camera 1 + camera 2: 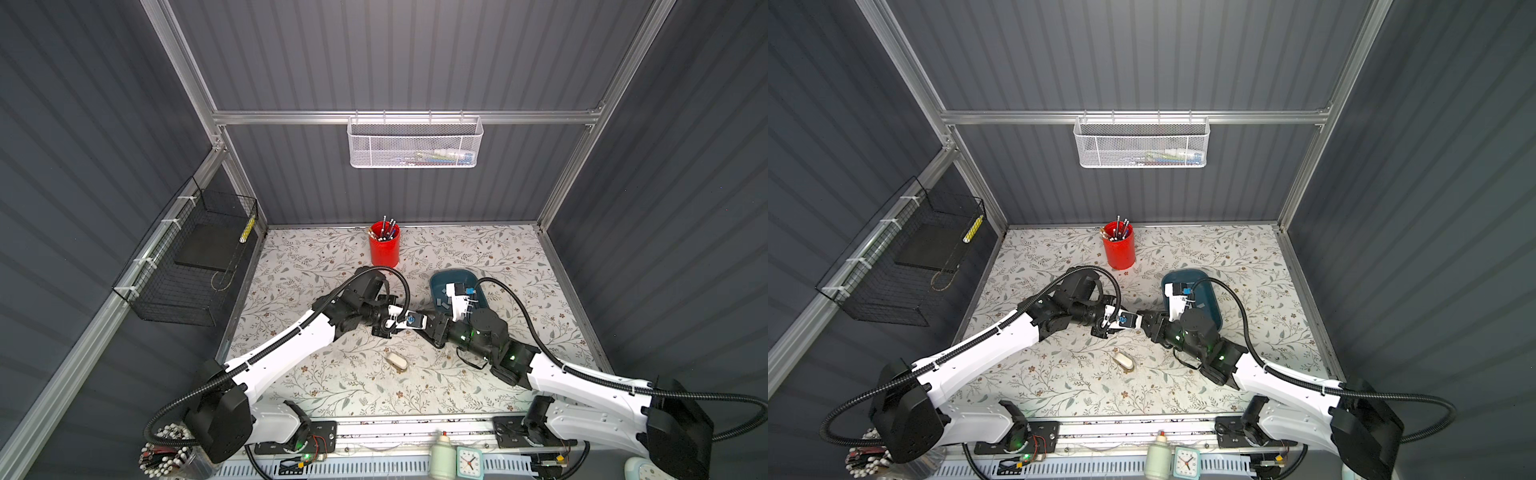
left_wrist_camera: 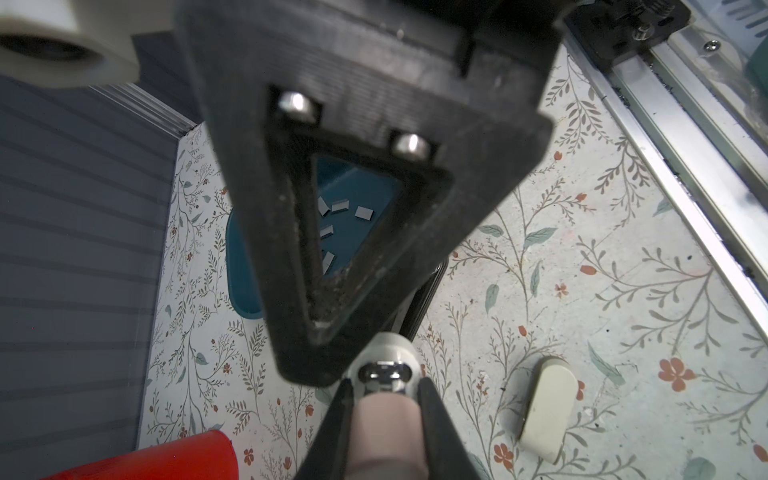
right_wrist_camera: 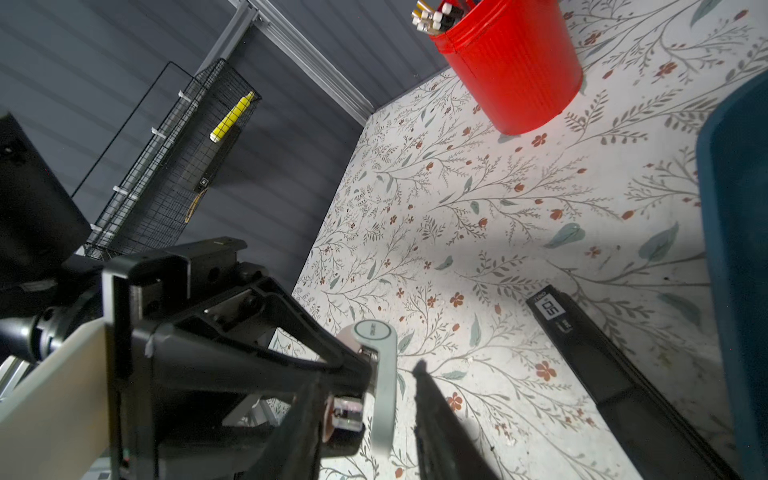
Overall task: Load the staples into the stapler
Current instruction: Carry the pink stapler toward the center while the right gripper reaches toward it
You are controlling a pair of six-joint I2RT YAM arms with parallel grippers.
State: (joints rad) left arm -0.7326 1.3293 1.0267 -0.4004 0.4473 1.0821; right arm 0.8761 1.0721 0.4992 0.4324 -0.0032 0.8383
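Note:
My left gripper [image 2: 384, 384] is shut on the stapler [image 2: 384, 365], a pinkish body with a pale grey nose and a metal slot at its end. It holds the stapler above the mat at mid-table, where both grippers meet [image 1: 405, 322]. My right gripper [image 3: 370, 386] faces it with its jaws around the stapler's grey top arm [image 3: 380, 374]. One finger is against the pink part and a gap shows at the other finger [image 3: 432, 415]. The staples [image 2: 363, 212] lie as several small grey strips in the blue tray [image 1: 440, 278], behind the right arm.
A red cup of pens [image 1: 384, 245] stands at the back centre. A cream oval piece [image 1: 397, 360] lies on the floral mat in front of the grippers. A black bar with a white label [image 3: 582, 332] lies beside the tray. A black wire basket [image 1: 187, 270] hangs on the left wall.

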